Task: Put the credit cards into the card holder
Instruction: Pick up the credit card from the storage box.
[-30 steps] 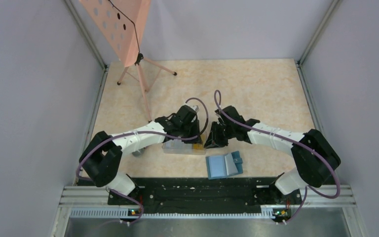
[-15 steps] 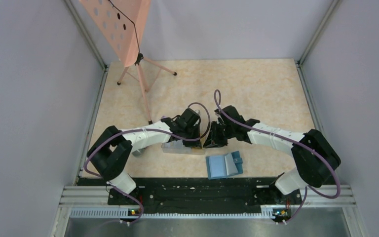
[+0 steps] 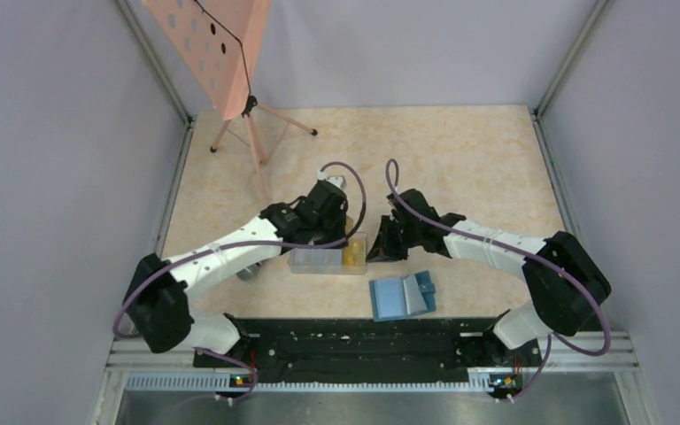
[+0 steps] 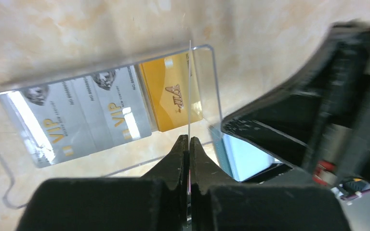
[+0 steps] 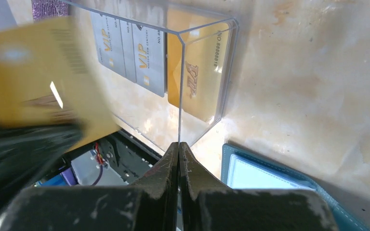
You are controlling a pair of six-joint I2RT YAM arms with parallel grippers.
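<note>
My left gripper (image 3: pixel 348 241) (image 4: pixel 189 140) is shut on a gold-brown credit card (image 3: pixel 352 254), held upright over the right end of a clear plastic box (image 3: pixel 319 262). The card shows edge-on in the left wrist view (image 4: pixel 189 86) and blurred in the right wrist view (image 5: pixel 33 72). Silver VIP cards (image 4: pixel 77 120) (image 5: pixel 135 53) and a gold card (image 4: pixel 173 96) (image 5: pixel 197 82) lie in the box. My right gripper (image 3: pixel 377 252) (image 5: pixel 178 144) is shut on the box's right wall (image 5: pixel 179 86). The teal card holder (image 3: pixel 401 297) (image 5: pixel 270 178) (image 4: pixel 243 156) lies open near the front.
A pink music stand (image 3: pixel 221 44) on tripod legs (image 3: pixel 257 150) stands at the back left. A black rail (image 3: pixel 354 341) runs along the table's near edge. Grey walls close in the table on three sides.
My left arm has swung its elbow out to the left and drawn its gripper back a little. The gold-brown card now shows at the box's right end. The right arm has stayed put.
</note>
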